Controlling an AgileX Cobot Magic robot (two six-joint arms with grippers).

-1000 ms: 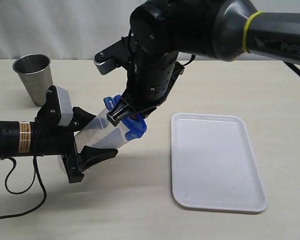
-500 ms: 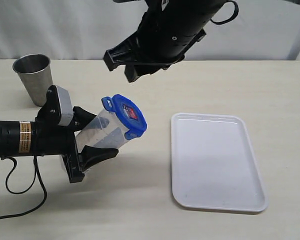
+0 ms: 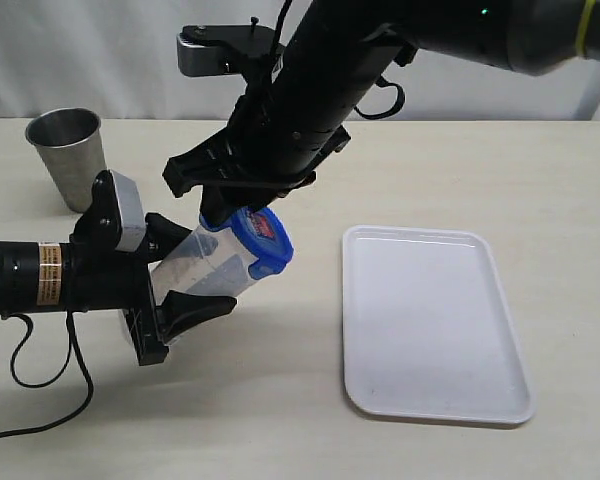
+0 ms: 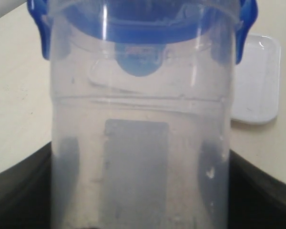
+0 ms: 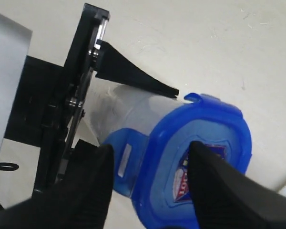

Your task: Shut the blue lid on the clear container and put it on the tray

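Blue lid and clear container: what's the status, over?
Left jaws clamped on clear container, held tilted. Blue lid on its mouth, right jaws open astride it. Nothing between it and the tray.

Short tapered grey steel cup [image 3: 68, 155] standing upright near the far left edge of the pale beige tabletop [image 3: 280, 400], white backdrop [image 3: 110, 60] hanging behind the tabletop

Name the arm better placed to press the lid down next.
Right. The right gripper hovers over the blue lid, fingers open; the left gripper is occupied holding the clear container tilted.
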